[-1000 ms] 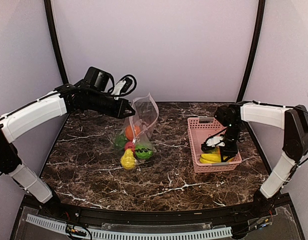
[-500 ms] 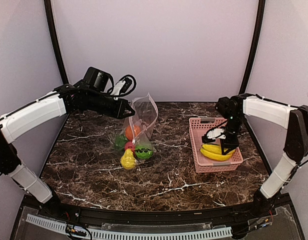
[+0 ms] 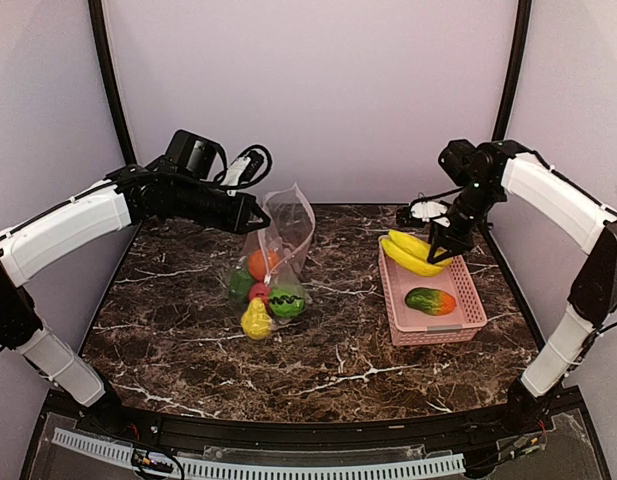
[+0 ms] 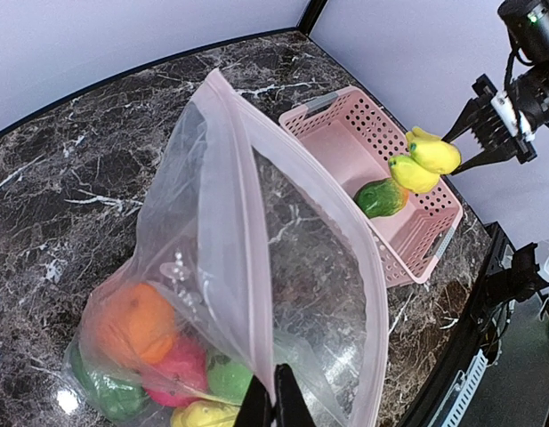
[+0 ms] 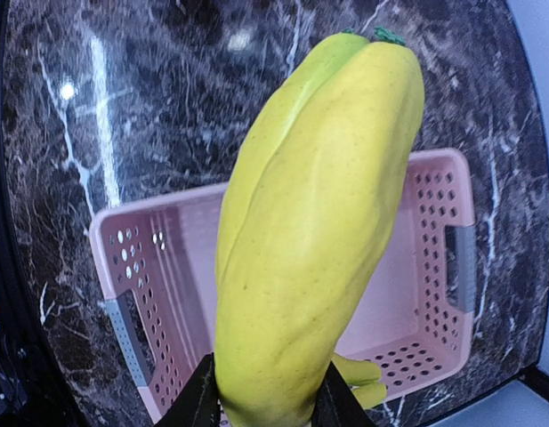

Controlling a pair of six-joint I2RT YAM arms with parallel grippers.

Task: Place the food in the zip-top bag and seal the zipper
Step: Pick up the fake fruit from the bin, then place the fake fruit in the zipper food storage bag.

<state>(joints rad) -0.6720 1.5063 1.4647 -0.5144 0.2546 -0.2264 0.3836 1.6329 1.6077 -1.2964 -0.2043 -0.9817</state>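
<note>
My left gripper (image 3: 259, 216) pinches the bag (image 3: 288, 228) open, right gripper (image 3: 439, 244) clamps banana (image 3: 412, 252); green piece (image 3: 431, 300) in basket (image 3: 436, 336) at three o'clock, zipper (image 4: 246, 222) unsealed

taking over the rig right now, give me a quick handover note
Left gripper: shut on the zipper edge of the zip-top bag, holding its mouth open and raised.
Right gripper: shut on the banana, lifted above the pink basket.
Done: an orange and several other food pieces sit in the bottom of the bag.
Left: drop the banana in, then the green-and-orange piece lying in the basket, then close the zipper.
</note>
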